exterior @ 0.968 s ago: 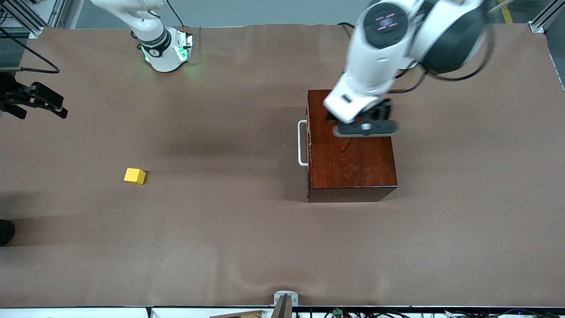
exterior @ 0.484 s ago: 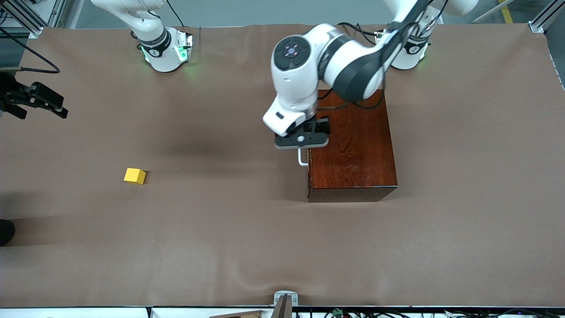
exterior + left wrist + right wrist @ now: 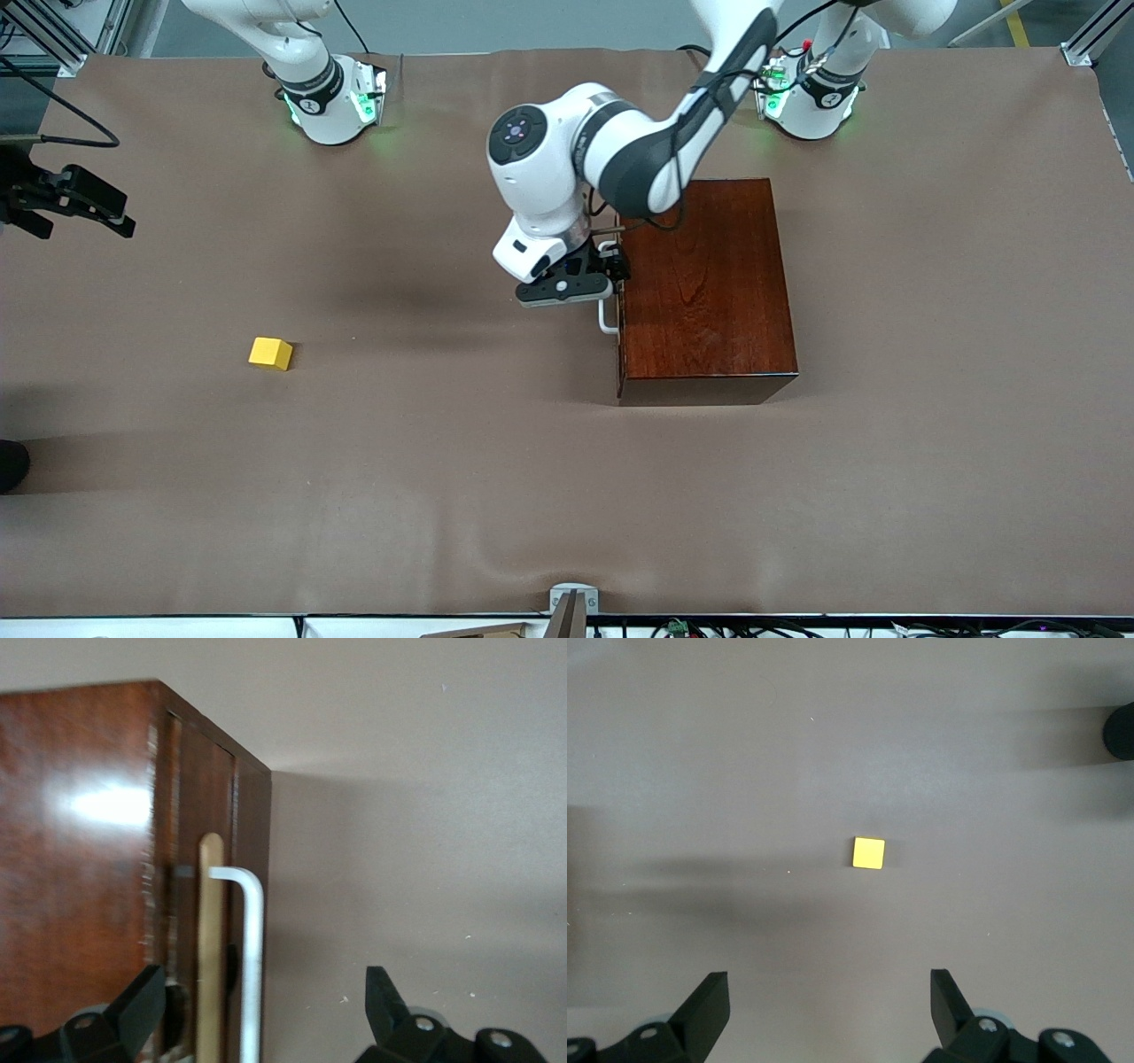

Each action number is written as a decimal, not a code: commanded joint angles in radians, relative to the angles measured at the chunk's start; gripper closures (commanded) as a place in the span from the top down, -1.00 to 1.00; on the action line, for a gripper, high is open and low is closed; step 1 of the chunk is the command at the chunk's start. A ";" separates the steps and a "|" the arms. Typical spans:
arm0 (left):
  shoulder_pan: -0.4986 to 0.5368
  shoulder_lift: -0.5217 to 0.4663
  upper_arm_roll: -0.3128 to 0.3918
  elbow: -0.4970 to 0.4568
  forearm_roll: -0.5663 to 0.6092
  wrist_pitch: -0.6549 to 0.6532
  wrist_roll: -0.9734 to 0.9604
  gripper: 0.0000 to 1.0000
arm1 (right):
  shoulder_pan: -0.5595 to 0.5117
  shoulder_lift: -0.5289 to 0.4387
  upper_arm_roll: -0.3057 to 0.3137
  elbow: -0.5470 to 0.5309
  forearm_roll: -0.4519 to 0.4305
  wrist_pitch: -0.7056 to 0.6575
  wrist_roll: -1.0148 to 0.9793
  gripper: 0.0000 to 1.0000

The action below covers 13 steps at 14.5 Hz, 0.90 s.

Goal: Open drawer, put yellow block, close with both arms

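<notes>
Reaching for the drawer (image 3: 621, 292) is the step in hand, we judge: our left gripper (image 3: 257, 1014) hangs with its jaws spread, the white handle (image 3: 251, 966) running between the fingers (image 3: 137, 1005) without either one touching it, as far as the left wrist view lets us tell. The drawer sits shut in its box (image 3: 704, 288), toward the left arm's end of the table.

The block (image 3: 270, 353) lies bare on the table (image 3: 443, 496), well apart from the box, toward the right arm's end. Our right gripper (image 3: 828, 1014) waits high over it — jaws spread, nothing in them.

What could go wrong from here:
- The handle stands off-centre between the fingers; closing now might drag it sideways or shove the box.
- One finger is close to the drawer front — it may jam against the wood before the other meets the bar.
- A pull with the box unheld could slide the whole box instead of the drawer.
- The block is small, so a slightly skewed descent could knock it away.
</notes>
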 commanded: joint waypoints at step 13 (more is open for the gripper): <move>-0.070 0.116 0.026 0.022 0.121 -0.041 -0.013 1.00 | -0.002 0.000 -0.001 0.005 0.015 -0.004 0.006 1.00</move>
